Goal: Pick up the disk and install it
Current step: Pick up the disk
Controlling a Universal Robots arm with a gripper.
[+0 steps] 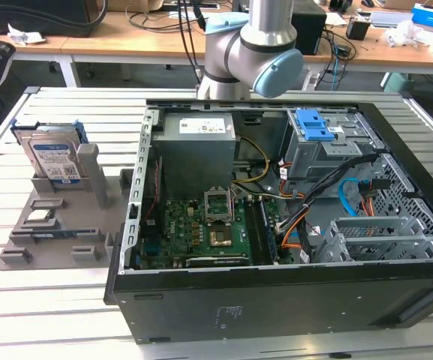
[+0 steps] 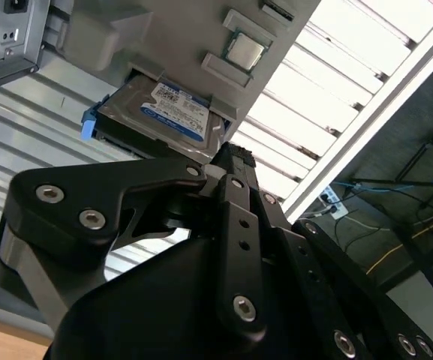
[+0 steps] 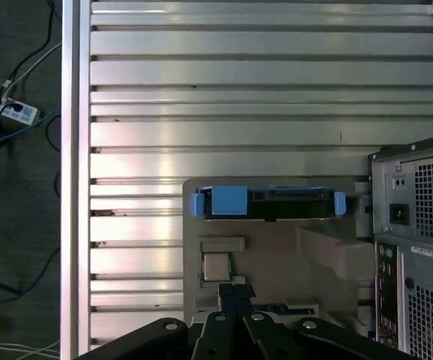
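Observation:
The disk point(image 1: 51, 154) is a silver hard drive with a blue-and-white label and a blue carrier frame. It stands on edge in a slot at the far end of a grey holder point(image 1: 58, 232), on the exterior view's left. The disk point(image 2: 178, 112) shows its labelled face in the second wrist view. In the first wrist view the disk point(image 3: 269, 204) is edge-on with its blue frame ends showing. My black gripper point(image 3: 235, 289) hangs over the holder, apart from the disk. The gripper point(image 2: 230, 154) has its fingertips pressed together with nothing between them.
An open computer case point(image 1: 137, 247) lies on the slatted metal table point(image 1: 66, 112) at the exterior view's right. Inside is a grey drive cage with a blue latch point(image 1: 314, 127). A small square processor chip point(image 1: 40, 217) sits on the holder. The arm point(image 1: 254, 52) rises behind the case.

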